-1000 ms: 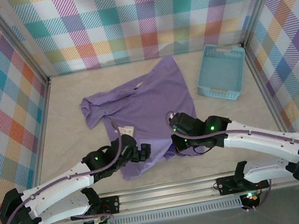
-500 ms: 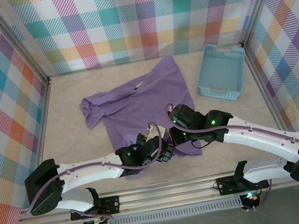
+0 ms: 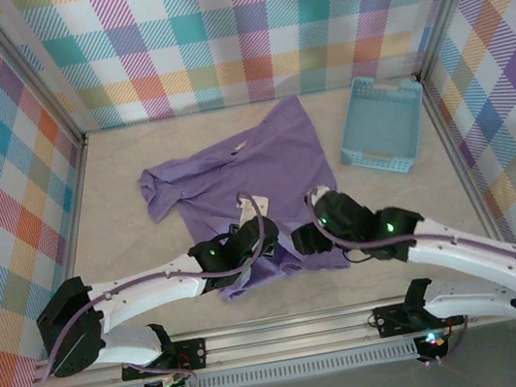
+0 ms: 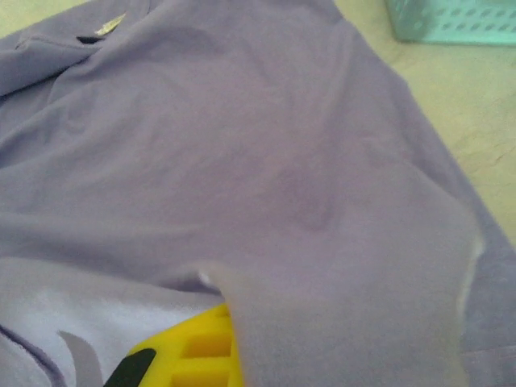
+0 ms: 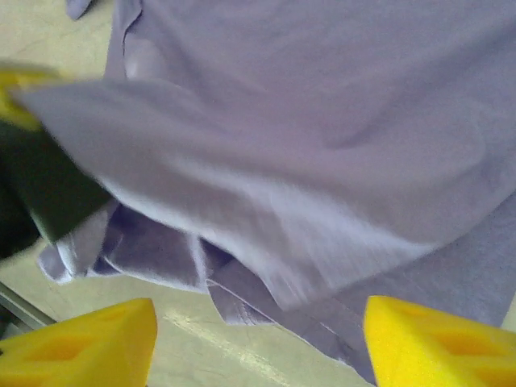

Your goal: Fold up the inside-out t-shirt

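L gripper (image 3: 267, 251) clamped on t-shirt (image 3: 254, 169) near hem, cloth raised. R gripper (image 5: 258, 343) jaws apart, empty. Risk: one-sided pull bunches fold, or thin pinch slips

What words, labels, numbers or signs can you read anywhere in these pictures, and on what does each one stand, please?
No text here can be read.
t-shirt: a pale grey printed mark shows on a lighter patch of the cloth, too blurred to make out any letter.
neck tag: too small to read.
basket: no lettering to be seen.
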You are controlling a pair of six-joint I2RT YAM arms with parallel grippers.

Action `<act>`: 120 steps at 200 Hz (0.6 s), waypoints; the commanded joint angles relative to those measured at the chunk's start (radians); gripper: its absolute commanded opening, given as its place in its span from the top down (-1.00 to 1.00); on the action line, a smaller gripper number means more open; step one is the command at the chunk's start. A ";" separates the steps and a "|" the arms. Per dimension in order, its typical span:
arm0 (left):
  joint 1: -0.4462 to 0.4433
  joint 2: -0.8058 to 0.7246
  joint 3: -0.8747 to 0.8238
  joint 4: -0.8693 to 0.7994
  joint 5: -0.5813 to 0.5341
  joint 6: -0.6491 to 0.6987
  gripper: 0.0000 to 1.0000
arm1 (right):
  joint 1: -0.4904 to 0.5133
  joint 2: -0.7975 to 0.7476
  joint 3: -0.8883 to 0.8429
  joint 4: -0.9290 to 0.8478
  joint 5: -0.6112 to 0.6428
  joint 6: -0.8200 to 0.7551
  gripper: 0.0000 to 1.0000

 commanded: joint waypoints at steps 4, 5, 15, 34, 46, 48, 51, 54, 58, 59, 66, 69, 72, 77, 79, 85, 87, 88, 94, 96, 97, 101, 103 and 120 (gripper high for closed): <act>0.029 -0.048 0.072 -0.035 0.077 0.007 1.00 | 0.094 -0.109 -0.194 0.320 0.048 -0.089 -0.54; 0.031 -0.048 0.074 -0.037 0.078 0.007 1.00 | 0.099 -0.111 -0.200 0.329 0.048 -0.090 -0.54; 0.042 -0.052 0.100 -0.059 0.092 0.012 1.00 | 0.135 -0.106 -0.250 0.420 0.033 -0.098 -0.56; 0.057 -0.052 0.147 -0.095 0.116 0.031 1.00 | 0.193 -0.014 -0.288 0.557 -0.006 -0.146 -0.55; 0.062 -0.050 0.172 -0.129 0.121 0.042 1.00 | 0.224 0.070 -0.293 0.641 -0.031 -0.197 -0.52; 0.062 -0.050 0.175 -0.132 0.121 0.047 1.00 | 0.228 0.084 -0.296 0.657 -0.031 -0.204 -0.52; 0.063 -0.049 0.181 -0.136 0.123 0.048 1.00 | 0.233 0.103 -0.299 0.675 -0.029 -0.218 -0.52; 0.064 -0.048 0.187 -0.140 0.123 0.052 1.00 | 0.235 0.120 -0.301 0.699 -0.028 -0.228 -0.51; 0.065 -0.049 0.192 -0.145 0.123 0.055 1.00 | 0.236 0.149 -0.305 0.730 -0.034 -0.239 -0.51; 0.065 -0.049 0.194 -0.147 0.123 0.055 1.00 | 0.236 0.155 -0.306 0.739 -0.036 -0.241 -0.51; 0.068 -0.046 0.204 -0.154 0.125 0.061 1.00 | 0.236 0.193 -0.313 0.788 -0.038 -0.269 -0.50; 0.068 -0.047 0.208 -0.158 0.127 0.062 1.00 | 0.236 0.209 -0.316 0.812 -0.035 -0.280 -0.50; 0.068 -0.047 0.212 -0.160 0.127 0.065 1.00 | 0.236 0.221 -0.319 0.831 -0.028 -0.289 -0.50; 0.069 -0.048 0.217 -0.165 0.129 0.067 1.00 | 0.236 0.248 -0.323 0.862 -0.019 -0.307 -0.50; 0.069 -0.048 0.219 -0.165 0.129 0.067 1.00 | 0.236 0.257 -0.323 0.873 -0.017 -0.316 -0.50; 0.071 -0.051 0.224 -0.169 0.131 0.069 1.00 | 0.236 0.285 -0.323 0.903 -0.022 -0.348 -0.50; 0.071 -0.053 0.225 -0.169 0.131 0.069 1.00 | 0.236 0.294 -0.322 0.913 -0.023 -0.358 -0.50; 0.071 -0.053 0.226 -0.168 0.133 0.069 1.00 | 0.235 0.299 -0.322 0.917 -0.024 -0.364 -0.50; 0.071 -0.055 0.229 -0.170 0.136 0.073 1.00 | 0.235 0.324 -0.320 0.944 -0.021 -0.386 -0.50; 0.072 -0.055 0.230 -0.170 0.137 0.073 1.00 | 0.236 0.331 -0.321 0.954 -0.019 -0.392 -0.50; 0.072 -0.056 0.231 -0.171 0.137 0.073 1.00 | 0.236 0.335 -0.320 0.959 -0.018 -0.395 -0.50; 0.073 -0.058 0.233 -0.172 0.139 0.073 1.00 | 0.237 0.347 -0.320 0.974 -0.018 -0.405 -0.50; 0.073 -0.059 0.235 -0.173 0.139 0.074 1.00 | 0.236 0.356 -0.319 0.979 -0.018 -0.408 -0.50; 0.074 -0.066 0.244 -0.179 0.143 0.079 1.00 | 0.219 0.407 -0.299 1.006 -0.028 -0.418 -0.50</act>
